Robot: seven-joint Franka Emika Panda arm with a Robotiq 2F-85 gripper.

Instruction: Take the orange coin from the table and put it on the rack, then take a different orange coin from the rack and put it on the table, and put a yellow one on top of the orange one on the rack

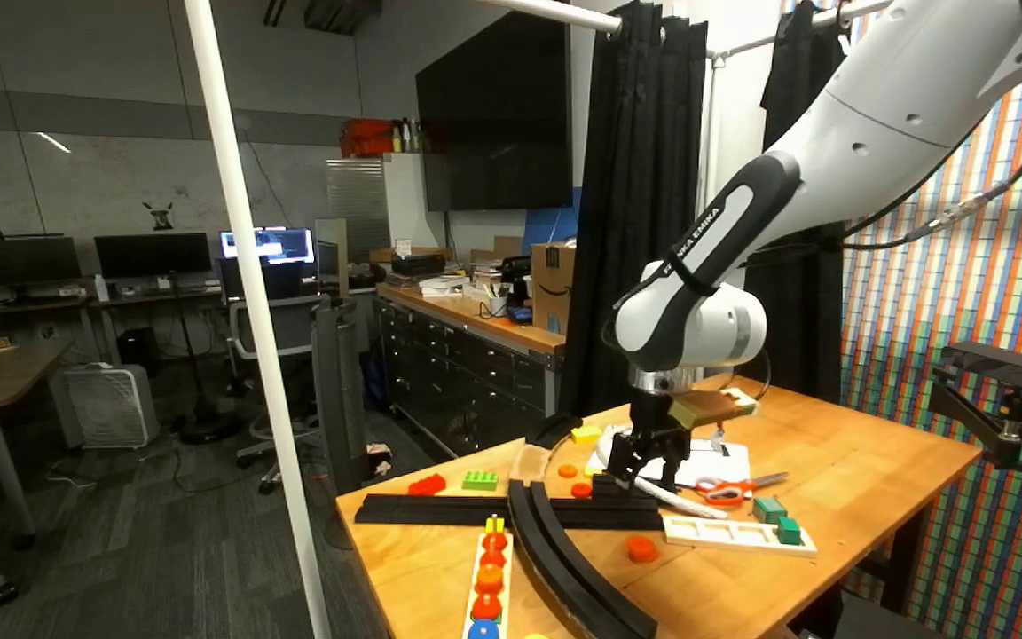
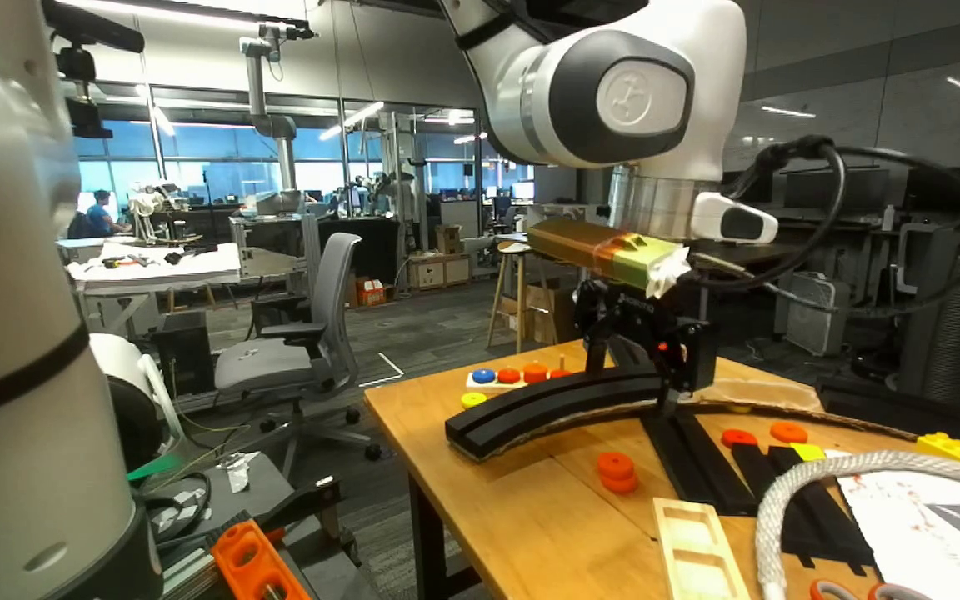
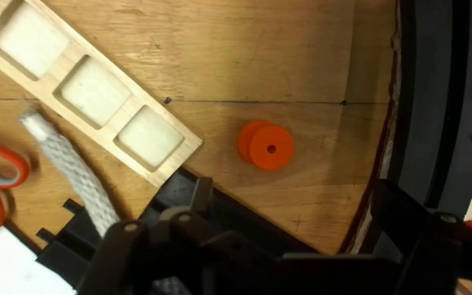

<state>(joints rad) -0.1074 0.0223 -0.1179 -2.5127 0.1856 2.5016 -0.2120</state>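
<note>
Black two-fingered gripper (image 3: 293, 184): hovers over the light wooden bench (image 1: 866, 453), with jaws well apart and nothing grasped.
Stacked pair of small round orange discs (image 3: 271, 147): rests between the pale wooden tray with square recesses (image 3: 61, 68) and the long curved black track (image 3: 432, 90); likely light, stiff plastic, slightly slippery, hard to break. Pinch the upper disc alone, rim to rim.
Small round yellow disc (image 2: 473, 400): lies near the left corner in an exterior view, beside the track's end; probably handles alike, so take low by the rim.
Narrow pale wooden peg strip (image 1: 505, 593): runs near the left edge in an exterior view, carrying red-orange discs (image 1: 487, 607) and a round blue disc (image 1: 483, 630); likelier the rack than the track, without certainty.
Bench surface: looks smooth, with ruled lines (image 3: 236, 101); cluttered toward the right corner in an exterior view by orange-handled scissors (image 1: 746, 485).
Room: black curtains (image 1: 644, 222) behind the far edge; a grey office chair (image 2: 292, 362) past the left corner.
</note>
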